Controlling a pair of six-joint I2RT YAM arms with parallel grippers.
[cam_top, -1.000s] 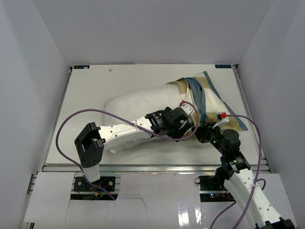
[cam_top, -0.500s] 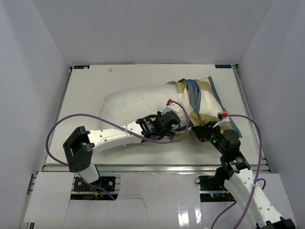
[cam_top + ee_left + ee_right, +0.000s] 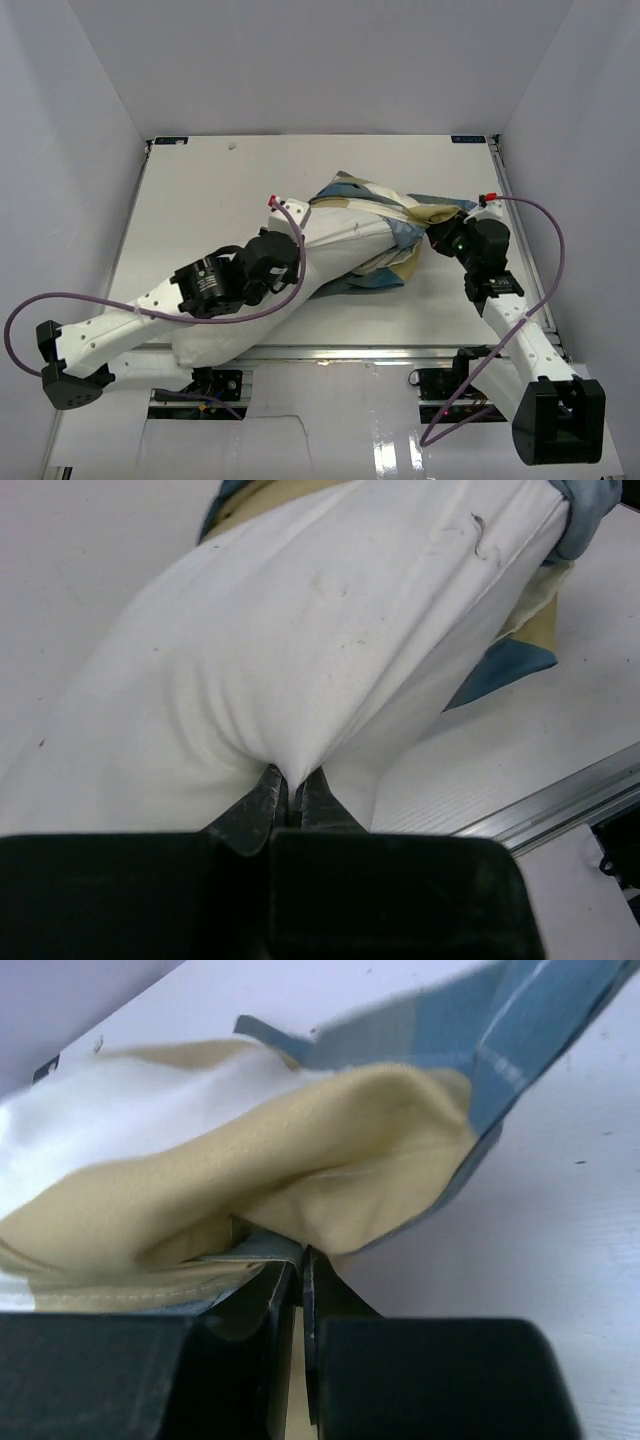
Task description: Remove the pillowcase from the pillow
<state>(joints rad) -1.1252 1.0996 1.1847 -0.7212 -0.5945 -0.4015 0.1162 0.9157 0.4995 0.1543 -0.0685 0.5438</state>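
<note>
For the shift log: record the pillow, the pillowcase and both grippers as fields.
pillow: plain white, lying diagonally on the table, mostly bare
pillowcase: blue, tan and cream, bunched around the pillow's far right end
left gripper: shut, pinching a fold of the pillow
right gripper: shut on the pillowcase
task state: cover not yet fully off
</note>
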